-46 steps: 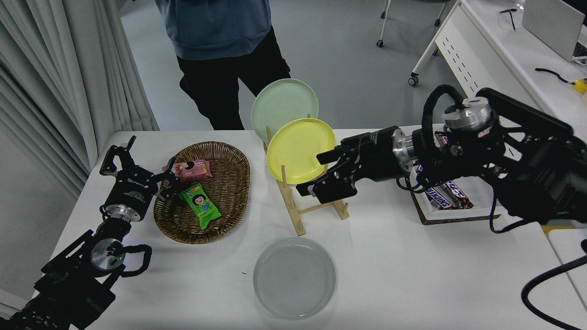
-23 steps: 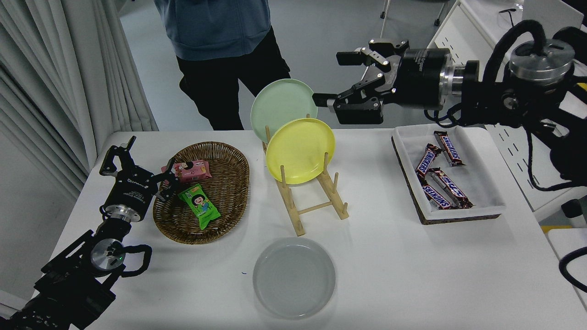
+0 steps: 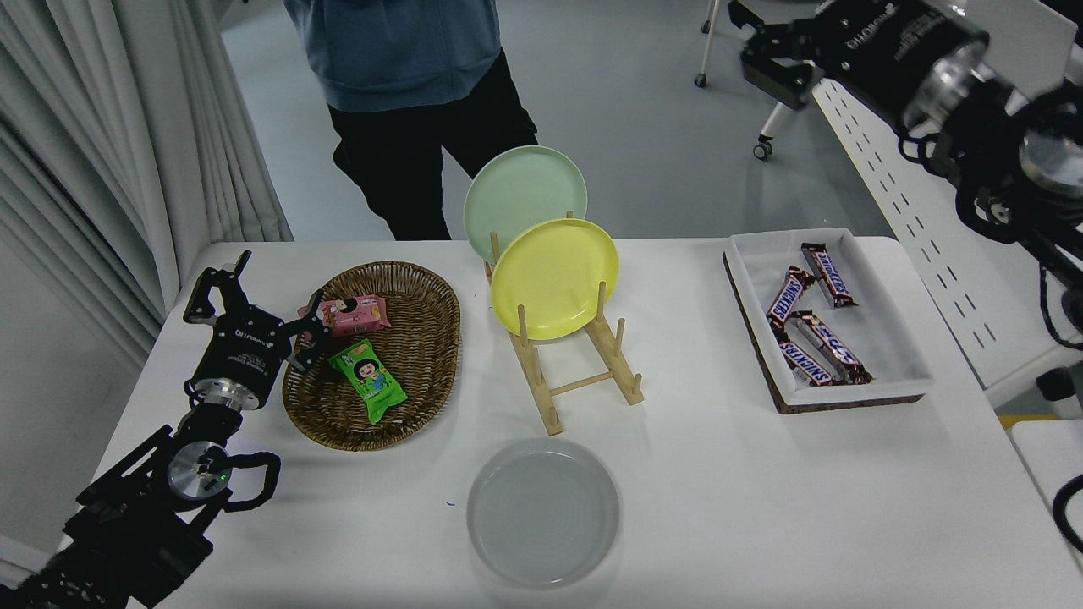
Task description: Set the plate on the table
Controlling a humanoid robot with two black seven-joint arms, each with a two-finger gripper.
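Head view: round smooth grey plate [image 3: 542,512] flat on matte table [image 3: 761,507].

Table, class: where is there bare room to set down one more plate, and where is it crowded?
Free: the table right of the grey plate, in front of the candy tray, and between that tray and the rack. Crowded: the left, with the basket and the parked left gripper.

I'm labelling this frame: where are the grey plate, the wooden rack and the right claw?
grey plate [image 3: 542,512]: head view, centre of its flat base.
wooden rack [image 3: 582,384]: head view, front crossbar.
right claw [image 3: 761,46]: head view, between its fingertips.
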